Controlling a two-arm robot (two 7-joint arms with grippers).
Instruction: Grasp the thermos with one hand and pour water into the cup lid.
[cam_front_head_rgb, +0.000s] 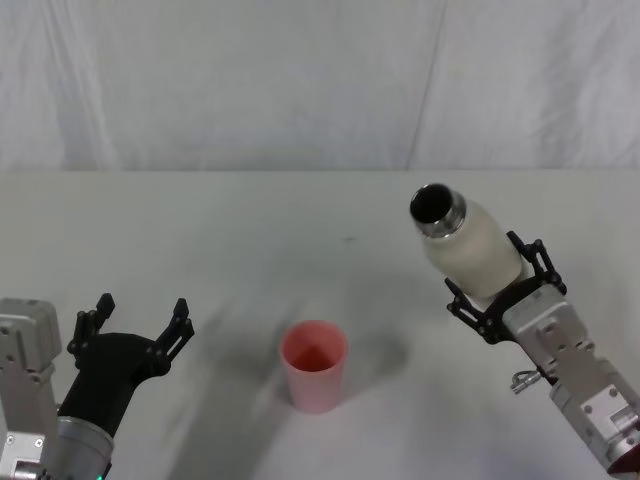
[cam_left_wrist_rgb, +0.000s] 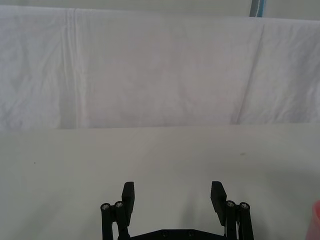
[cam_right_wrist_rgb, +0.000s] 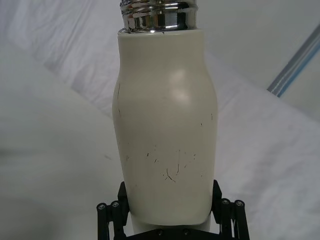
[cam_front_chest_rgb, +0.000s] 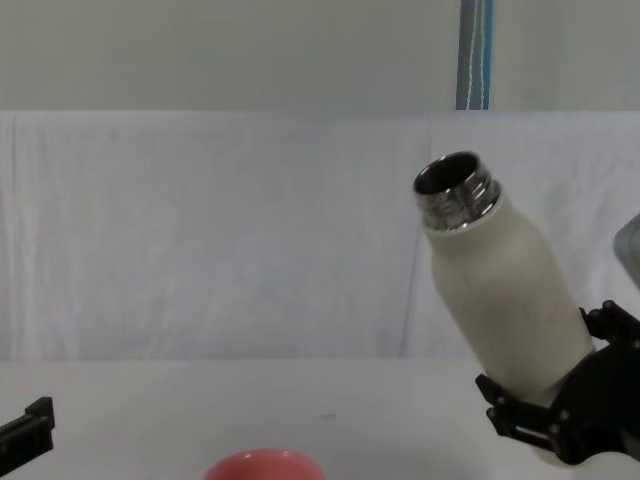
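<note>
The right tool (cam_front_head_rgb: 503, 298) is closed around the lower body of the thermos (cam_front_head_rgb: 470, 245), its black fingers pressed against the cream-white sides near the base, and it holds the bottle up off the table (cam_front_head_rgb: 250, 230) on the right side of the work area. The thermos is tilted, not upright: in the chest view (cam_front_chest_rgb: 510, 300) its long axis leans from the gripped base at lower right up toward the open steel neck at upper left, so the mouth points upward and toward the robot's left, in the direction of the middle of the table. In the head view the dark open mouth faces up and leftward. The right wrist view looks along the bottle (cam_right_wrist_rgb: 165, 130) from the base toward the shiny threaded neck, with the tool's fingers (cam_right_wrist_rgb: 167, 212) hugging both sides of the bottom.

The cup lid (cam_front_head_rgb: 314, 365) stands upright on the table near the front centre, mouth up, well apart from the thermos and lower and to the left of its neck; its pink rim (cam_front_chest_rgb: 263, 466) peeks in at the bottom of the chest view.

The left tool (cam_front_head_rgb: 135, 318) hovers at the front left over the table, its fingers (cam_left_wrist_rgb: 129, 197) spread wide apart and holding nothing.

A white cloth backdrop (cam_front_head_rgb: 320, 80) hangs behind the table.
</note>
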